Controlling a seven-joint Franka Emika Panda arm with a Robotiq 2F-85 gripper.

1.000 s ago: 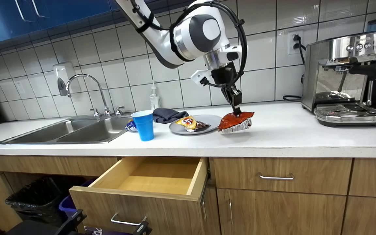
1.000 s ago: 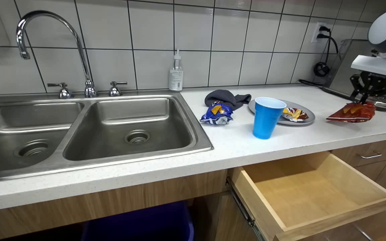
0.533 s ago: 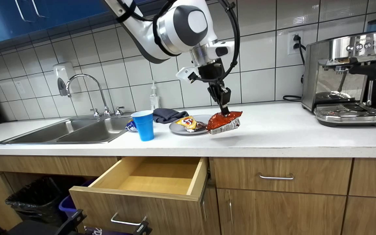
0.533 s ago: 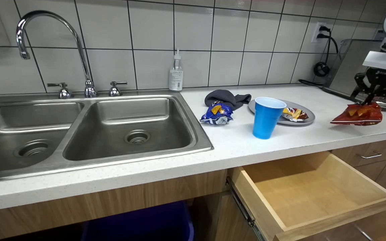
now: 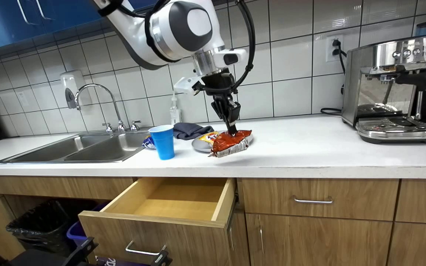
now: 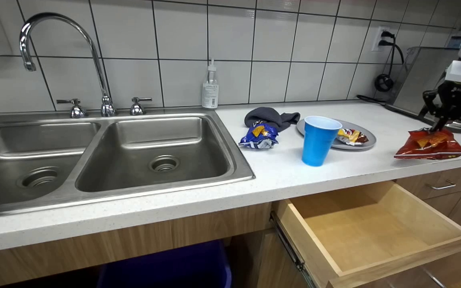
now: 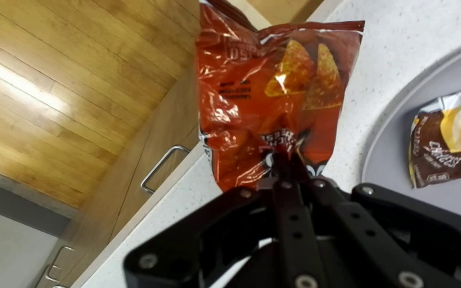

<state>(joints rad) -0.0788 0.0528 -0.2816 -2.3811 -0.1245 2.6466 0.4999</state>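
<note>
Above the counter (image 5: 309,152), right of the cup (image 5: 164,143) in both exterior views, the gripper (image 7: 288,162) is clamped on a red bag (image 7: 250,102); likely light, slick and crushable, best pinched gently by a loose fold.

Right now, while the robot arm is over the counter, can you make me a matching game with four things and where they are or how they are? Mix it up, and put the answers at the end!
Things:
1. Red chip bag
2. Blue cup
3. Drawer
4. Yellow-and-brown packet

Places and states:
A. Lying on the gray plate
B. Pinched in the gripper
C. Standing upright on the counter
D. Pulled open

Answers: 1-B, 2-C, 3-D, 4-A
</note>
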